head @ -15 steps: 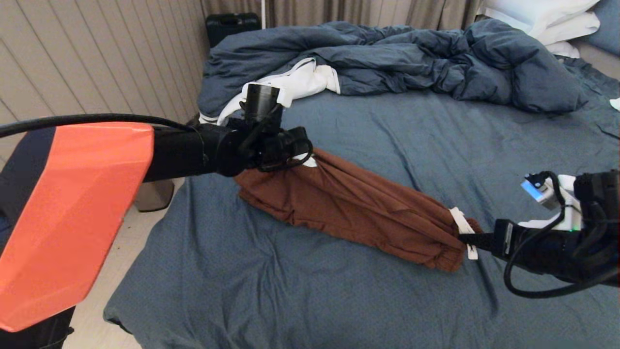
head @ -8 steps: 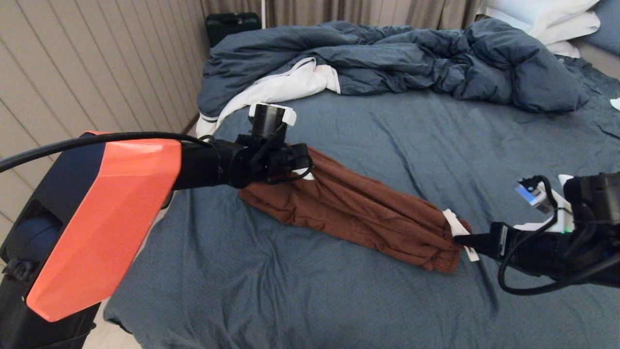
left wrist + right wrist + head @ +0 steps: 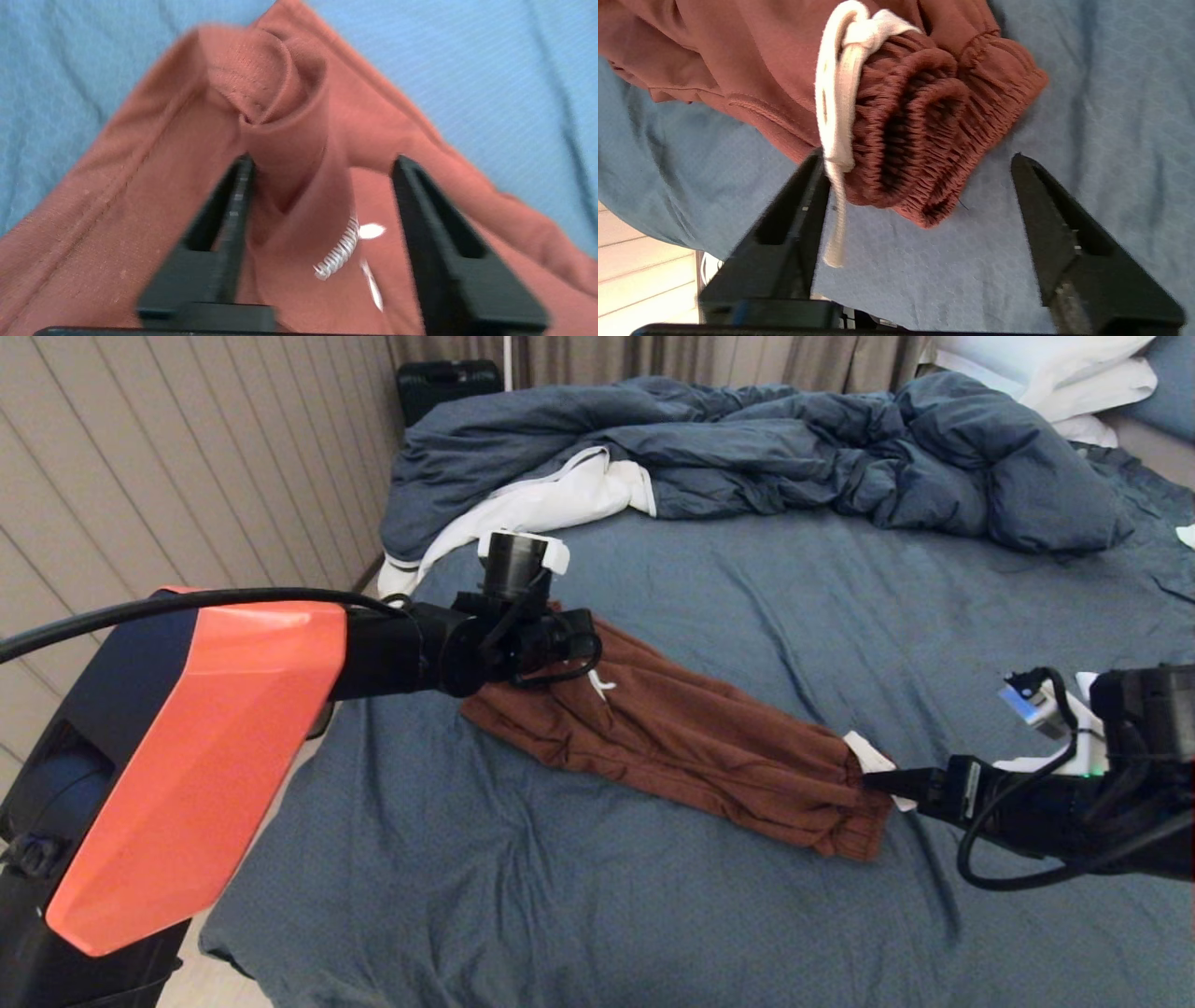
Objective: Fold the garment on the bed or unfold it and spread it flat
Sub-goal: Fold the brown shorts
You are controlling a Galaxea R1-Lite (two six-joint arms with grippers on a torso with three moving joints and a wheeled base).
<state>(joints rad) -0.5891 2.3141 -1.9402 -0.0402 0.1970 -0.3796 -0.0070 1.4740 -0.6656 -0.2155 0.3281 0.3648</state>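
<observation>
Head view: a large bed with a wrinkled slate-blue sheet fills most of the scene. A rumpled dark blue duvet with white lining is bunched across its far side, and white pillows sit at the far right corner. The garment, a pair of rust-brown soft shorts, lies bunched into a long narrow strip on the sheet, running from the left middle toward the near right. The left gripper, on a black arm with an orange cover, sits over the strip's far left end. The right gripper reaches in from the right and meets the gathered waistband end, where a white drawstring shows.

Left wrist view: the left gripper has its two black fingers spread wide. A raised fold of the brown shorts stands between them, against one finger and apart from the other. White printed marks show on the cloth below.

Right wrist view: the right gripper is also spread wide, released. The ribbed elastic waistband lies bunched on the sheet just ahead of the fingers. The knotted white drawstring hangs down beside one finger.
</observation>
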